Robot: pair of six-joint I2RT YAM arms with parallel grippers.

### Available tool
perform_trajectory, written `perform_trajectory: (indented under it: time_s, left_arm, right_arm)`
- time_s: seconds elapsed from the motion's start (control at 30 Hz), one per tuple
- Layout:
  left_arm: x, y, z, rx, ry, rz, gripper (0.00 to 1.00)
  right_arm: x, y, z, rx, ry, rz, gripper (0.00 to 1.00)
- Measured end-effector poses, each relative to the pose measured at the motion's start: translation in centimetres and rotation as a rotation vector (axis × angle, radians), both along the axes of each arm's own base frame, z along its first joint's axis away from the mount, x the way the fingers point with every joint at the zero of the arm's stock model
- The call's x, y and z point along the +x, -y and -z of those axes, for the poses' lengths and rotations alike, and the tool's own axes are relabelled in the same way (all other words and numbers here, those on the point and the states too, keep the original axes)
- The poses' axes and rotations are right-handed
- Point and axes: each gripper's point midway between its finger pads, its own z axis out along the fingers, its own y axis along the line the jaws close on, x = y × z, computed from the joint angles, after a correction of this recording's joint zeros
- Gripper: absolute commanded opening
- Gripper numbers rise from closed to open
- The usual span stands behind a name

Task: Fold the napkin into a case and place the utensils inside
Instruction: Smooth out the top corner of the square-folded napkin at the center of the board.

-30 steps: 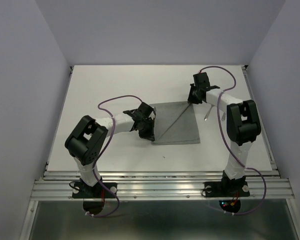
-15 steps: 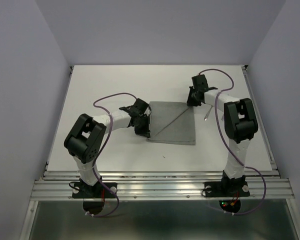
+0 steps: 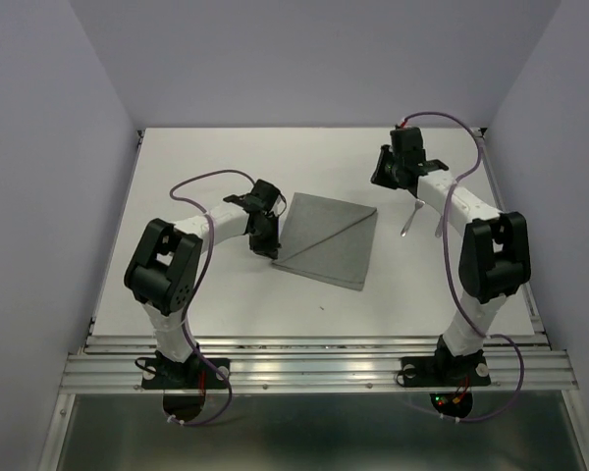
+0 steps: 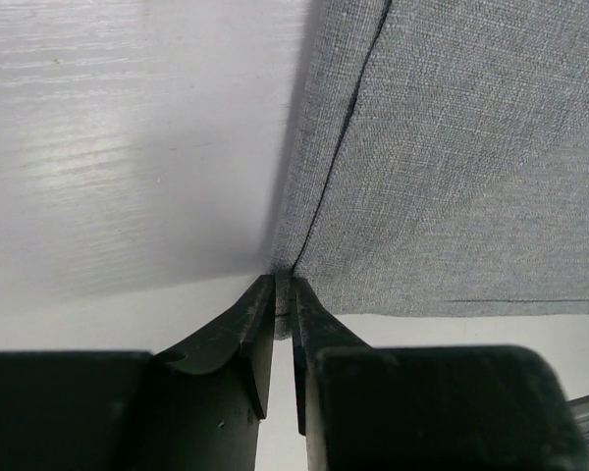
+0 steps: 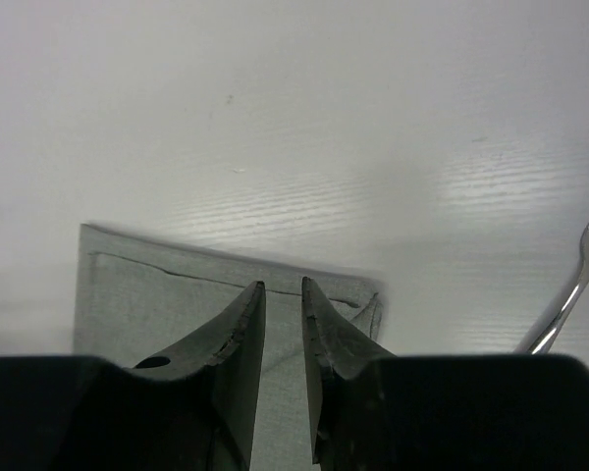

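Napkin [image 3: 324,240] is lying flat near the middle of the white counter [image 3: 196,167], folded into a layered four-sided shape and turned slightly askew; a diagonal fold edge is running across it from its near left corner toward its far right corner; in the left wrist view the overlapping layers are showing as a dark seam in the grey weave. Left end effector [image 4: 284,280] is sitting low at the cloth's left edge, its jaws parted by only a thin slit through which bare counter is showing, with the cloth's near left corner between them; the edge of the cloth is reaching right up to the fingertips. Right end effector [image 5: 283,287] is hovering above the counter near the napkin's far right corner, its jaws standing apart with a clear gap and gripping nothing; the cloth's far edge is showing beneath the gap, and its right corner is curling up a little. Fork [image 5: 569,294] is lying on bare counter just to the right of the napkin, apart from it; another slim silver utensil [image 3: 440,228] is lying further right, close beside the right arm, too small to identify.
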Motion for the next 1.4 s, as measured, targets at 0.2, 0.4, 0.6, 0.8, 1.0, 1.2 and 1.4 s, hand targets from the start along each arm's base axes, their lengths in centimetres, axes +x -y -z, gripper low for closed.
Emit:
perform_trajectory:
  time_s: [0.2, 0.4, 0.6, 0.8, 1.0, 1.2, 1.4]
  left_arm:
    - [-0.3, -0.5, -1.5, 0.016, 0.012, 0.002, 0.05]
    - [-0.7, -0.4, -2.0, -0.005, 0.017, -0.001, 0.0]
    - [-2.0, 0.0, -1.6, -0.053, -0.008, 0.016, 0.0]
    - [-1.8, 0.4, -1.2, -0.071, -0.001, 0.018, 0.0]
    - [-1.7, 0.4, 0.5, -0.064, -0.02, 0.01, 0.0]
    - [-1.7, 0.4, 0.4, -0.064, -0.017, 0.007, 0.0]
    - [-1.2, 0.0, -0.1, -0.032, -0.005, 0.002, 0.0]
  right_arm:
    - [-0.1, 0.0, -4.9, 0.028, 0.104, -0.002, 0.27]
    - [-0.7, -0.2, -3.4, 0.033, 0.066, -0.012, 0.27]
    - [-0.9, -0.4, -2.8, 0.04, 0.048, -0.018, 0.27]
    - [-1.0, -0.7, -2.4, 0.05, 0.036, -0.026, 0.27]
    - [-1.0, -0.6, -2.2, 0.051, 0.032, -0.024, 0.27]
    - [-1.4, -0.6, -1.6, 0.048, 0.017, -0.024, 0.27]
    - [-1.7, -0.5, -1.0, 0.044, 0.004, -0.024, 0.25]
